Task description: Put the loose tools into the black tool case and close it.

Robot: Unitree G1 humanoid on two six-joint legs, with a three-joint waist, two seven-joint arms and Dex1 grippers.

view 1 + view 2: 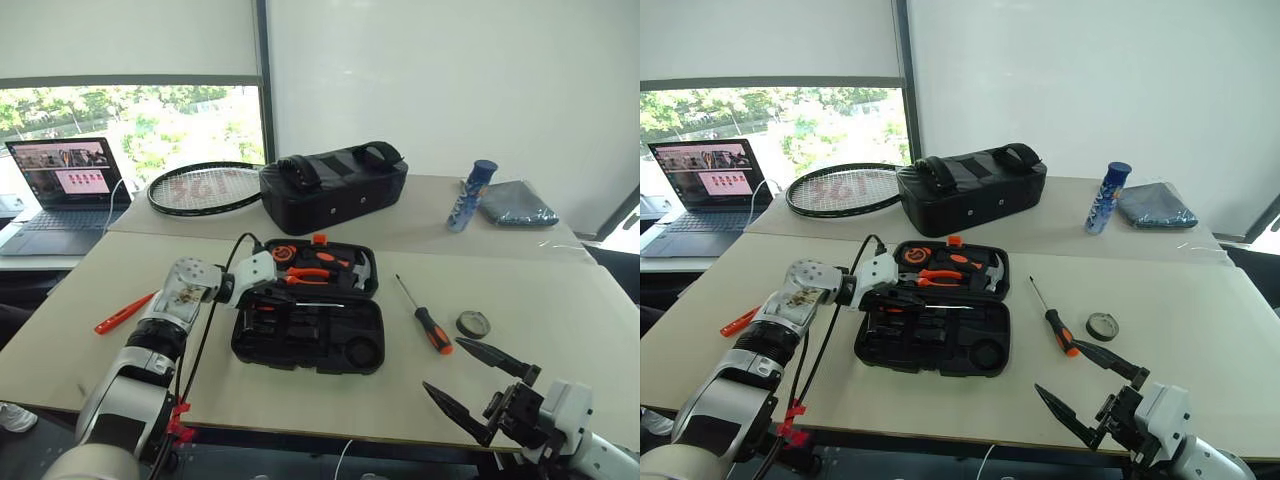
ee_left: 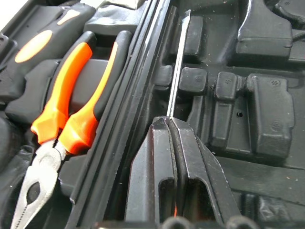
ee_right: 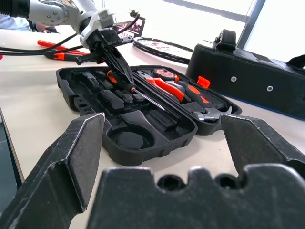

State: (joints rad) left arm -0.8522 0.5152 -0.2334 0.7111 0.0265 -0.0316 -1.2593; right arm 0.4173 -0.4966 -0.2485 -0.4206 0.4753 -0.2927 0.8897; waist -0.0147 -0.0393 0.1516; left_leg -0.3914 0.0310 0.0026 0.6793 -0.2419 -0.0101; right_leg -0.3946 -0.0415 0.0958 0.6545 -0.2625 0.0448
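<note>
My left gripper [image 3: 116,64] pinching thin screwdriver [image 2: 177,67] over black tool case [image 1: 310,325]; lower level into slot beside hinge. Right gripper [image 1: 478,383] spread.

The open tool case [image 1: 310,315] lies mid-desk [image 1: 560,300], pliers [image 1: 308,275] in its rear half. Right of it lies a screwdriver [image 1: 424,315], then a tape roll [image 1: 473,323]. Left of it lies a red tool. Behind sit a fabric bag [image 1: 333,185], a racket [image 1: 205,188] and a laptop [image 1: 62,195]
</note>
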